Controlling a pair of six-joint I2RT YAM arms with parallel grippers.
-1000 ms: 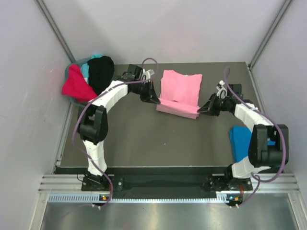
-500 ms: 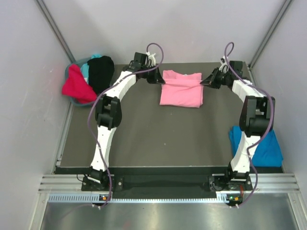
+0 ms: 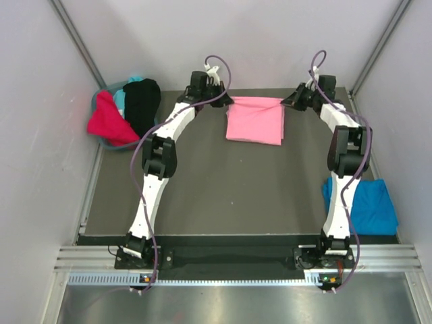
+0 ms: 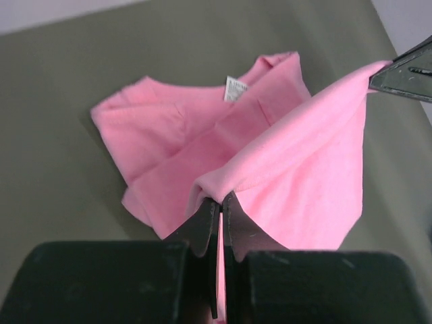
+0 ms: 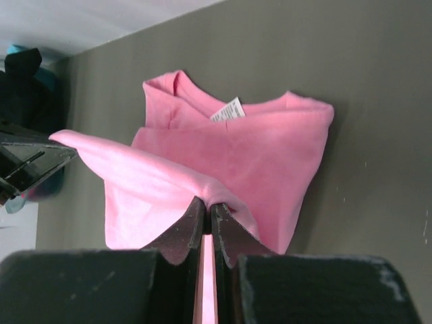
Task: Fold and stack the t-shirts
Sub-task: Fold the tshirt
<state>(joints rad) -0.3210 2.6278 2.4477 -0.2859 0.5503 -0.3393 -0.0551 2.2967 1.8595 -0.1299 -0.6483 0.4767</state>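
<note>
From above, a dark olive-grey flat surface (image 3: 202, 189) fills a white-walled booth, with slanted metal posts in the far corners and a ribbed aluminium rail (image 3: 236, 260) along the near edge. At the far left, a red t-shirt (image 3: 108, 121), a teal t-shirt (image 3: 120, 100) and a black t-shirt (image 3: 142, 102) sit heaped in a bluish tub (image 3: 95, 106). A bright blue cotton t-shirt (image 3: 368, 209) lies folded at the near right. The light pink cotton t-shirt (image 3: 254, 121) lies at the far middle, a neat rectangle. The left end effector (image 3: 227, 102) and the right end effector (image 3: 285, 102) each meet one of its 2 far corners.

In the left wrist view, the left end effector's 2 black fingers are clenched on a pink fabric edge. That layer hangs lifted and taut across to the right end effector, over the folded body below. A small white neck tag (image 4: 235, 88) shows at the collar.

In the right wrist view, the right end effector's fingers are pinched tight on the other corner of the same raised layer. The collar and tag lie flat on the surface beneath.
</note>
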